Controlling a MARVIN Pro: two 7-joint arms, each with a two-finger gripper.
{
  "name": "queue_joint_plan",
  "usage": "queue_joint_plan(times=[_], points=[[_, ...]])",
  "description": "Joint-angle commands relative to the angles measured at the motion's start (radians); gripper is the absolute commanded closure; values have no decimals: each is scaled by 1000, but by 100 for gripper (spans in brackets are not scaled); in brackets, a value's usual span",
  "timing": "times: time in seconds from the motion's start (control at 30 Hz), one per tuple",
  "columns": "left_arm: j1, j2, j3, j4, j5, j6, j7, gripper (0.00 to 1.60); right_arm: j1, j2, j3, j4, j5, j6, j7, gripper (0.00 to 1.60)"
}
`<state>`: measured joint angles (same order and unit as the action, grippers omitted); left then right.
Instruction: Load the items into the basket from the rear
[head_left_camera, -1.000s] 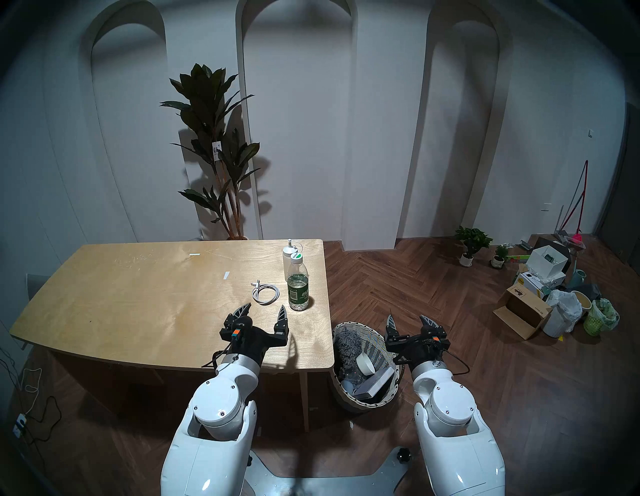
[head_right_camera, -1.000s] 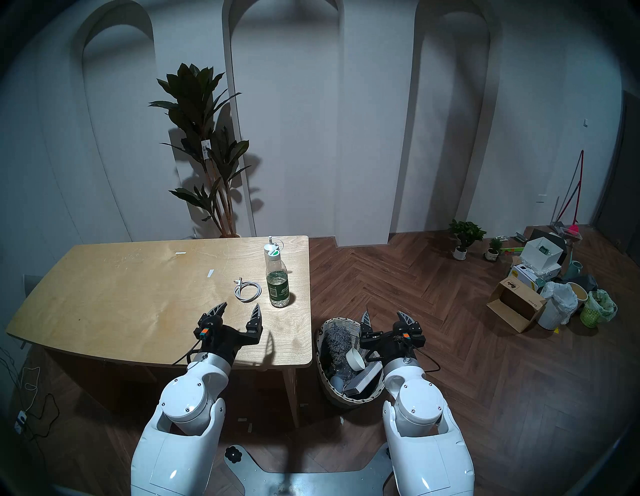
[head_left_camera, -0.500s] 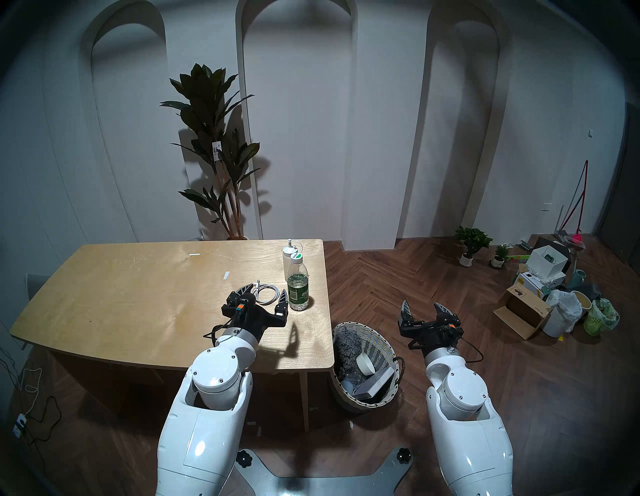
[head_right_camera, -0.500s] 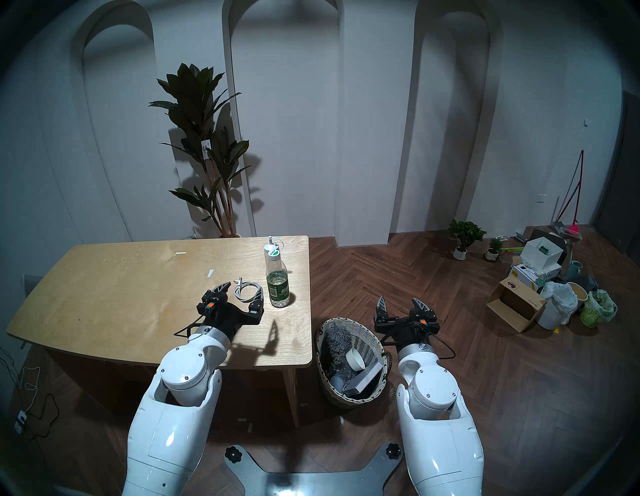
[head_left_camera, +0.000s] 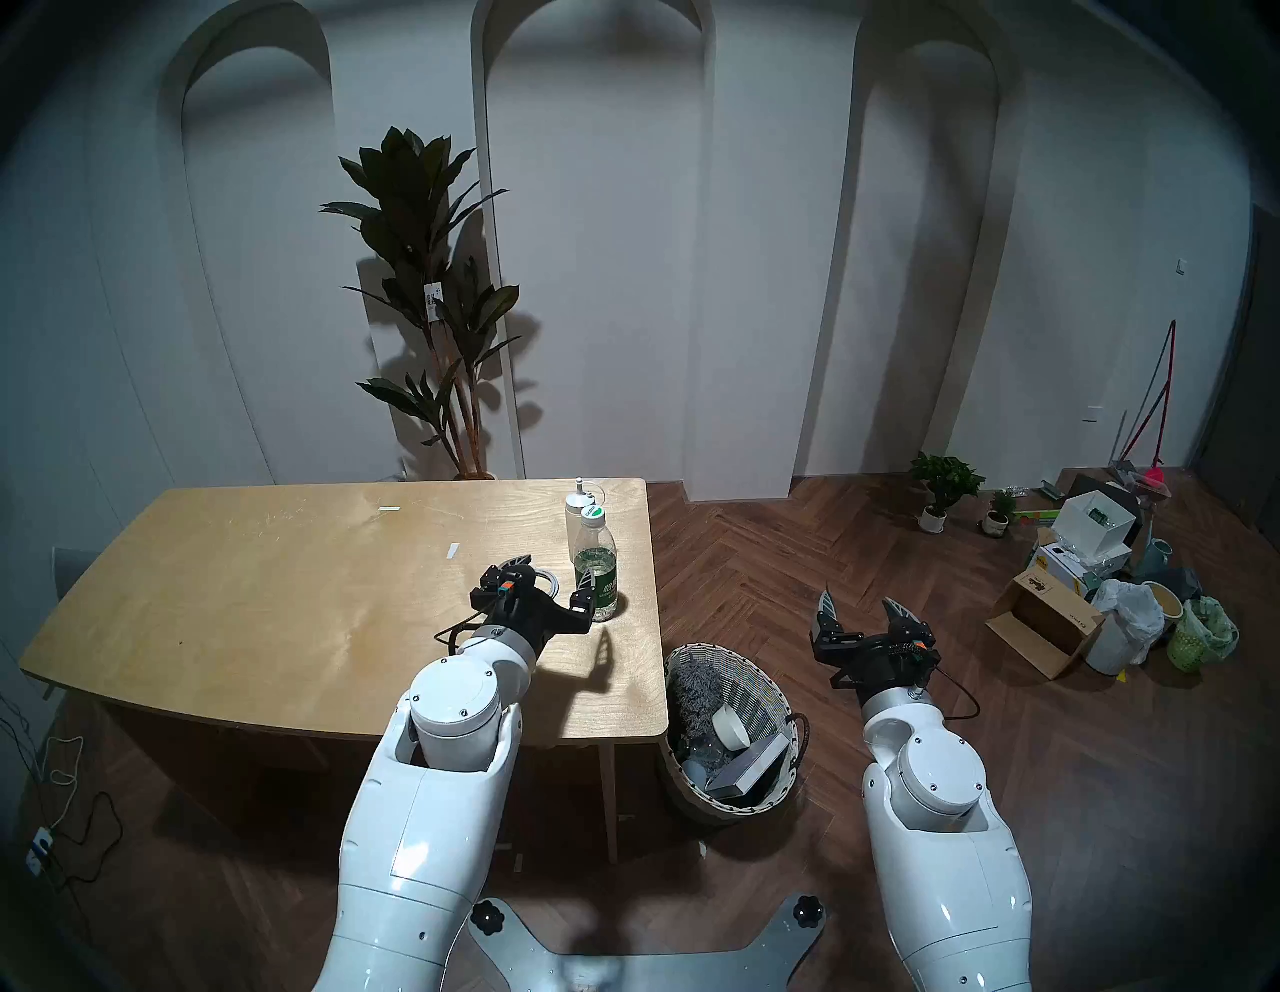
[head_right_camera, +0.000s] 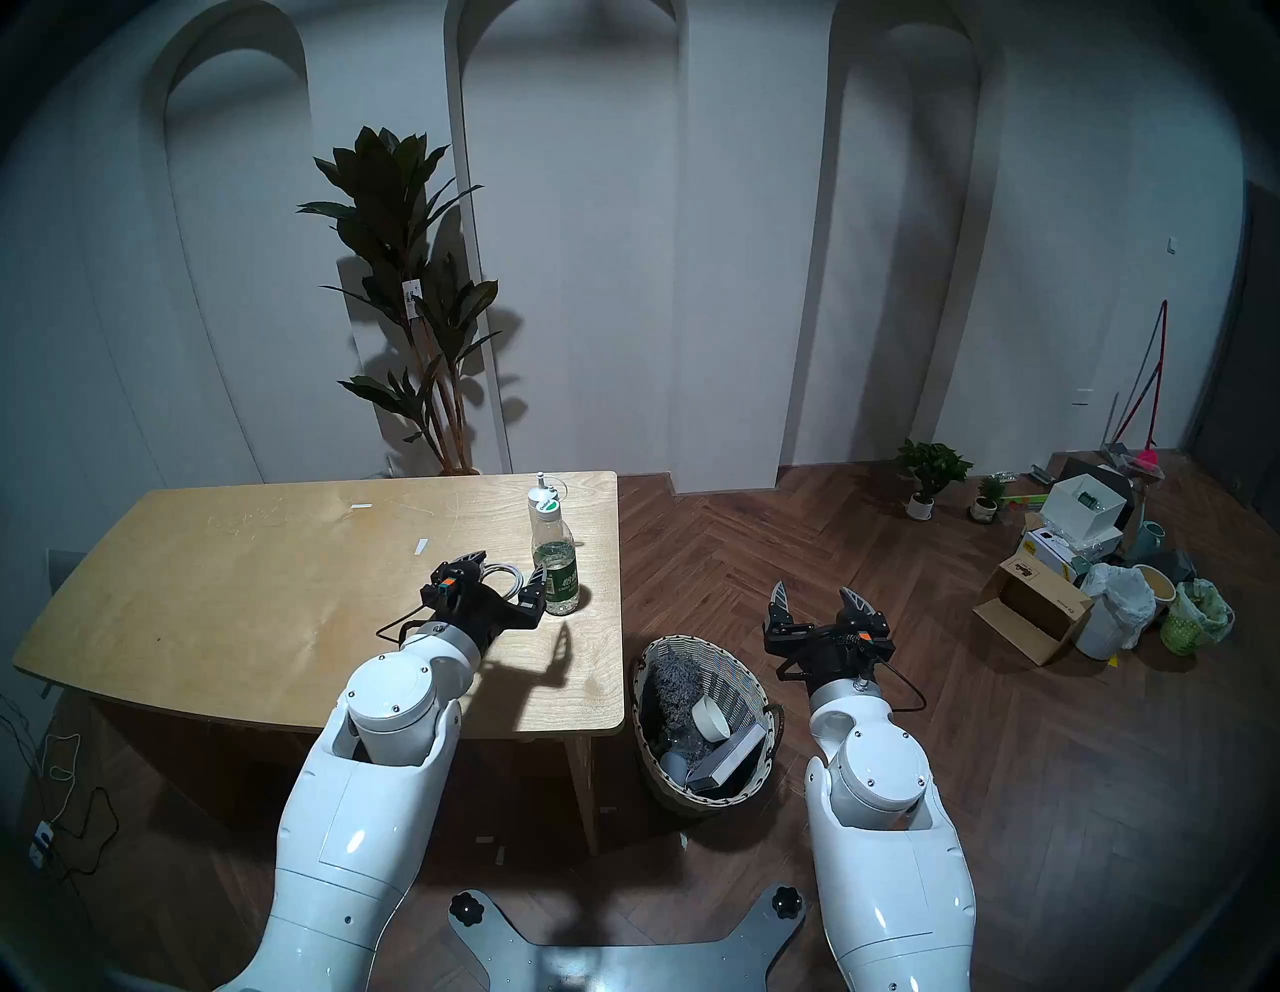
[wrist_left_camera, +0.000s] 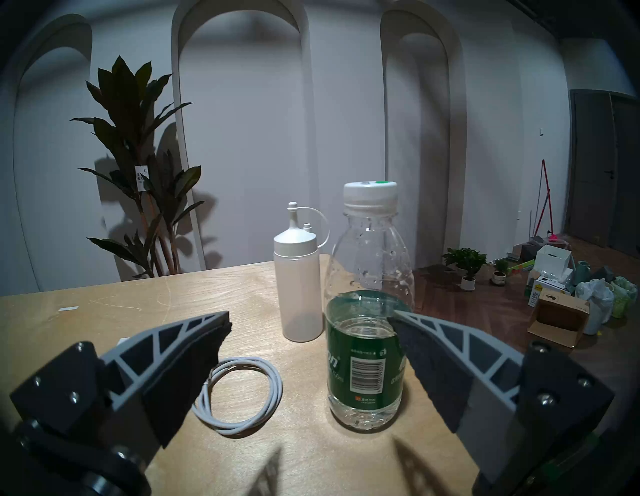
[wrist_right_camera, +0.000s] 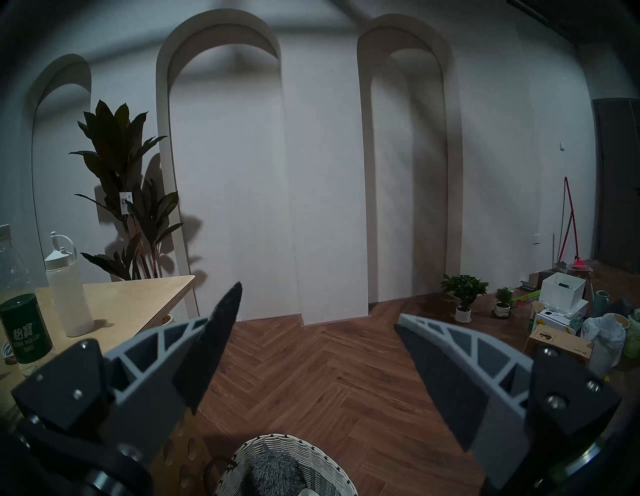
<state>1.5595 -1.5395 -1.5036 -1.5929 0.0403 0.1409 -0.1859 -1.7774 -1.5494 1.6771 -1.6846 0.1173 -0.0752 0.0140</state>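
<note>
Since a second ago the left tool (head_left_camera: 554, 573) has pushed forward across the bench (head_left_camera: 277, 589), from the near edge up to the items, while the right tool (head_left_camera: 866, 606) has swung out to the right, off the wicker basket (head_left_camera: 762, 686) and over the wood floor.

From where I stand, the left tool hangs spread wide with nothing in it. Its 2 fingers (wrist_left_camera: 194, 346) straddle the ground just in front of the coiled white cable (wrist_left_camera: 242, 395) and the water bottle (wrist_left_camera: 367, 346); the right-hand finger sits in front of the bottle's green label, though I cannot tell whether it touches. The cable lies flat on the bench just left of the bottle. Behind both, toward the far edge, stands the squeeze bottle (wrist_left_camera: 298, 287), upright, nozzle up, close beside the water bottle's far side.

The right tool is also wide apart and empty, held in the air beyond the basket's rim. The basket stands on the floor just off the bench's right end, already holding a grey fluffy thing (head_left_camera: 692, 693), a white cup (head_left_camera: 731, 724) and a flat box (head_left_camera: 751, 762).
</note>
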Motion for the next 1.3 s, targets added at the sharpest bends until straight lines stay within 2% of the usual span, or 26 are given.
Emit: queue_joint_plan(times=[0.0, 0.07, 0.27, 0.87, 1.27], points=[[-109, -11, 1, 30, -17, -23, -31, 0, 6, -4, -2, -22, -4, -28, -3, 0], [-137, -5, 5, 57, -29, -29, -47, 0, 1, -4, -2, -21, -6, -35, -5, 0], [-143, -5, 8, 73, -39, -45, -62, 0, -4, -7, 0, -22, -7, -45, -8, 0], [-199, -19, 11, 162, -40, -75, -40, 0, -3, -14, -1, -16, -21, -71, -19, 0], [-240, -20, 25, 219, -74, -85, -95, 0, -6, -21, 1, -15, -39, -84, -40, 0]])
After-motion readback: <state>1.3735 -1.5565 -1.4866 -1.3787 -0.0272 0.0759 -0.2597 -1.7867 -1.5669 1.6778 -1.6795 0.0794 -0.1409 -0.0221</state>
